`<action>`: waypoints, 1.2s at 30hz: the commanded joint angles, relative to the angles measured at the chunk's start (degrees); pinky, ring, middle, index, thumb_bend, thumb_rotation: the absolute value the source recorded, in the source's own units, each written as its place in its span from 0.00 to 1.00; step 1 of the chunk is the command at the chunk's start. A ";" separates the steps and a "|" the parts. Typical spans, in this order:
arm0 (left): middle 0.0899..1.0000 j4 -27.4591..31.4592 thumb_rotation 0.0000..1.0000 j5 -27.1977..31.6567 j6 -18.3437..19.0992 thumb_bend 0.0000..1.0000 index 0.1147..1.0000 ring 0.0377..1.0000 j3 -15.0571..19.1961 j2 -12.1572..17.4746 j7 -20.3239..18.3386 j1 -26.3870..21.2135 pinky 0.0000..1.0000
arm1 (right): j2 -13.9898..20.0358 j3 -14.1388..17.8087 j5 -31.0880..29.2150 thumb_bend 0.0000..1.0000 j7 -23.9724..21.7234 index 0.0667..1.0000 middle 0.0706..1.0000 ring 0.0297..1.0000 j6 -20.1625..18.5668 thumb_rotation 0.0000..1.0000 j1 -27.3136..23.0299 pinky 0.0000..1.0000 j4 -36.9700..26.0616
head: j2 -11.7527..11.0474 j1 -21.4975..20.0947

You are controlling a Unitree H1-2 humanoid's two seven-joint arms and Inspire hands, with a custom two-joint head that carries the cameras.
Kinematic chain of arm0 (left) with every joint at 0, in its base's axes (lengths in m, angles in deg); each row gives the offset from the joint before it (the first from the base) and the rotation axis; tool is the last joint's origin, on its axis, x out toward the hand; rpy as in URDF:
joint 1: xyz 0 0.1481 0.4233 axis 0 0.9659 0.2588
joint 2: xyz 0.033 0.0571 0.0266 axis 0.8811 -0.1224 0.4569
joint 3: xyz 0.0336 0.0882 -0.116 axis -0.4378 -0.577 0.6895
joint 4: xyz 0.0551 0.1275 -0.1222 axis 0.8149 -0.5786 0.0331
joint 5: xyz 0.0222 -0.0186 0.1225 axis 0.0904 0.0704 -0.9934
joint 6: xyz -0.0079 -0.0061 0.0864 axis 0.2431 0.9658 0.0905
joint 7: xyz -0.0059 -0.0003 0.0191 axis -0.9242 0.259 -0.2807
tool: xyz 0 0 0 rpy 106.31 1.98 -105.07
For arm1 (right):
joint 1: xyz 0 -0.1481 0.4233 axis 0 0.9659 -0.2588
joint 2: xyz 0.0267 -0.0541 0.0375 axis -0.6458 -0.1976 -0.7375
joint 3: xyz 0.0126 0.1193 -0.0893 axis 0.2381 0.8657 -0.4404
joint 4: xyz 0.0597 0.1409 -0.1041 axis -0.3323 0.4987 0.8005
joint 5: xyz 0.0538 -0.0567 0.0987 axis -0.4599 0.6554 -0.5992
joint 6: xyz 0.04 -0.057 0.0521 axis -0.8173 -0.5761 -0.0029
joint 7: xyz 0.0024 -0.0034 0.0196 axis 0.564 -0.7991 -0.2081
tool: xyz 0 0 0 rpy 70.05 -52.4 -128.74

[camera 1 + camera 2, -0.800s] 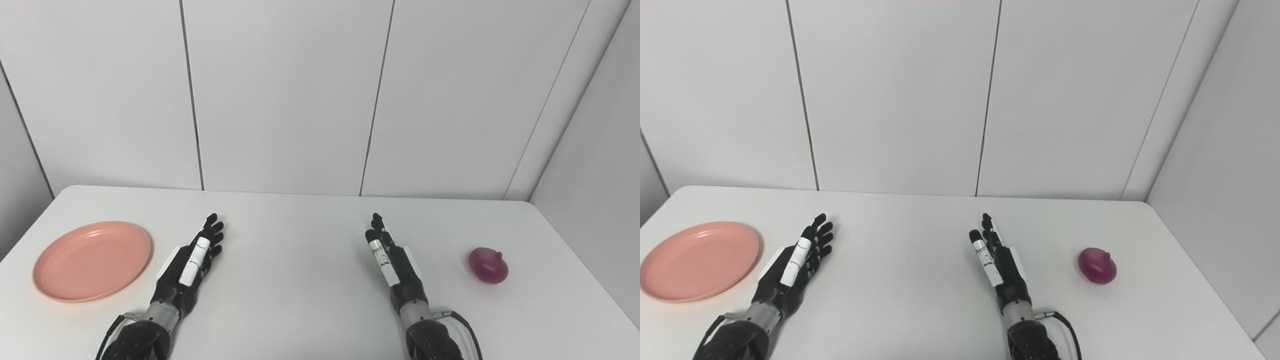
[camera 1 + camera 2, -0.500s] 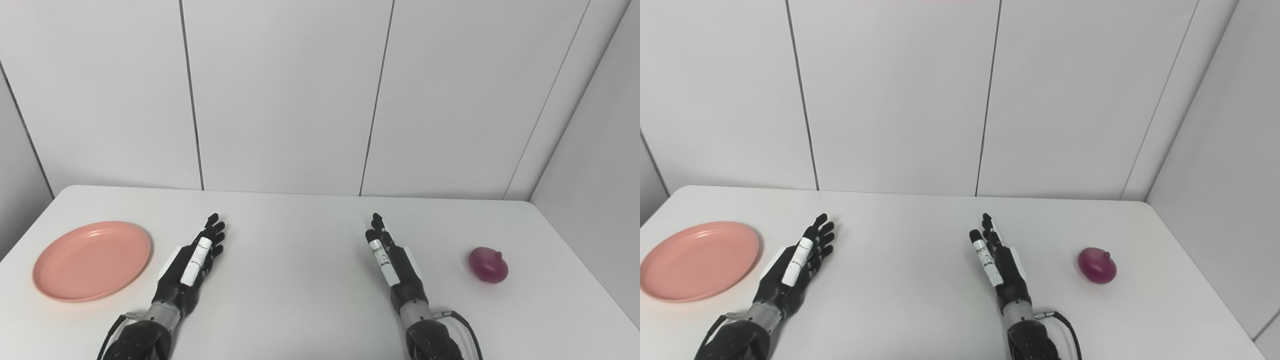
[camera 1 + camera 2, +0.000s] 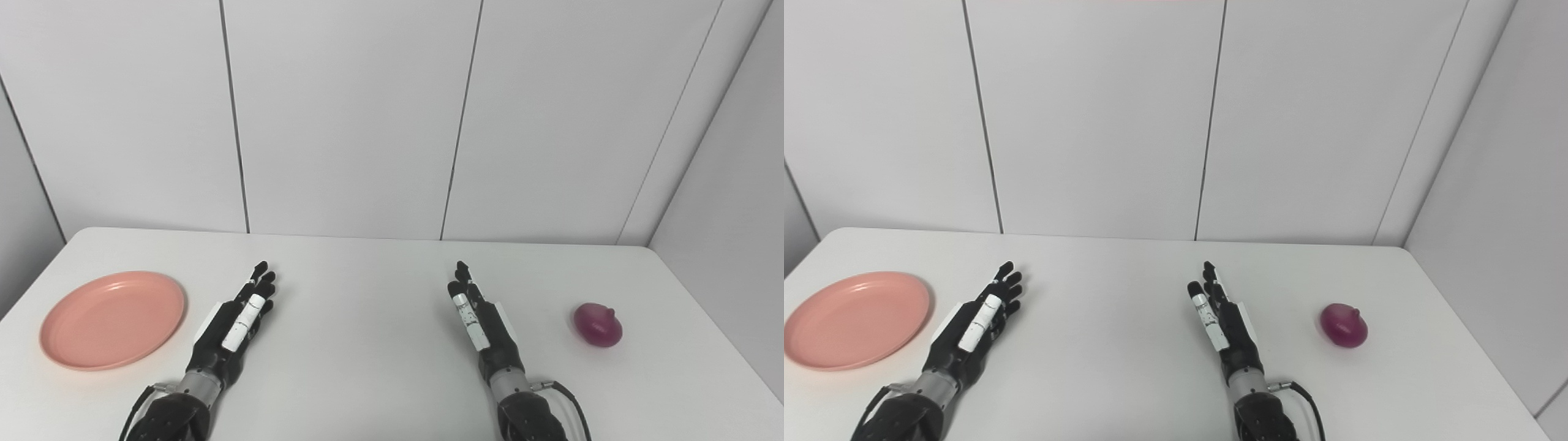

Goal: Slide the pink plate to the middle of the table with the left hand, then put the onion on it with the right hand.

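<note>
Round pink plastic plate (image 3: pixel 113 320) sits at left end of white table (image 3: pixel 367 343). Left hand (image 3: pixel 236 321) just right of plate, fingers extended, empty. Right hand (image 3: pixel 481 321) further right, likewise flat, empty. Purple-red onion (image 3: pixel 598 325) far right of plate.

You see two black robot hands, left (image 3: pixel 236 321) and right (image 3: pixel 481 321), each with a white thumb segment. Each has a silver metal wrist ring. A black cable (image 3: pixel 572 398) loops at the right wrist.

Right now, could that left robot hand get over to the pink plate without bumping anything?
Probably yes. The left robot hand lies open just right of the pink plate, with only bare table between them.
</note>
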 commanded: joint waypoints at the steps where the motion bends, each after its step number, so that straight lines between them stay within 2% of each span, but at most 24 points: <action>1: 1.00 1.16 0.82 0.12 -2.19 0.80 1.00 1.00 -0.11 0.07 -0.42 -2.38 1.00 | 0.01 0.38 -0.35 0.64 0.23 1.00 0.99 1.00 3.57 0.93 -2.35 1.00 -1.02 | 0.03 0.13; 5: 1.00 3.96 0.82 0.39 -1.62 0.79 1.00 1.00 0.02 -0.04 -0.24 -1.02 1.00 | -0.45 0.77 -1.12 0.65 0.23 1.00 0.99 0.99 2.65 0.92 -1.14 1.00 -3.60 | 0.17 0.38; 11: 1.00 11.53 0.84 2.07 0.19 0.77 1.00 1.00 0.20 0.32 -0.84 3.03 1.00 | -1.19 1.36 -2.34 0.69 -0.06 1.00 0.99 0.99 -0.76 0.88 2.47 1.00 -11.64 | 0.27 0.86; 19: 1.00 17.48 0.85 4.46 2.48 0.78 1.00 1.00 0.72 0.79 -1.48 6.50 1.00 | -1.27 1.00 0.02 0.70 0.59 1.00 0.98 0.98 -2.97 0.90 5.81 0.99 -18.09 | -0.26 0.85; 24: 1.00 16.84 0.85 4.76 1.79 0.77 1.00 1.00 0.44 1.17 -2.50 7.03 1.00 | -1.15 0.89 0.89 0.70 0.26 1.00 0.98 0.98 -4.00 0.91 7.69 0.99 -19.48 | -0.45 1.16; 29: 1.00 17.37 0.85 3.08 3.25 0.78 1.00 1.00 0.03 0.44 -1.29 8.09 1.00 | -0.91 1.01 -0.06 0.67 -0.64 1.00 0.98 0.98 -3.78 0.89 9.17 0.99 -19.03 | -0.78 1.87; 36: 1.00 14.47 0.83 2.86 1.48 0.76 1.00 1.00 -0.35 0.56 -1.88 6.31 1.00 | -0.31 1.08 -0.43 0.64 -1.04 1.00 0.98 0.98 -3.26 0.87 9.40 0.98 -17.48 | -0.99 2.60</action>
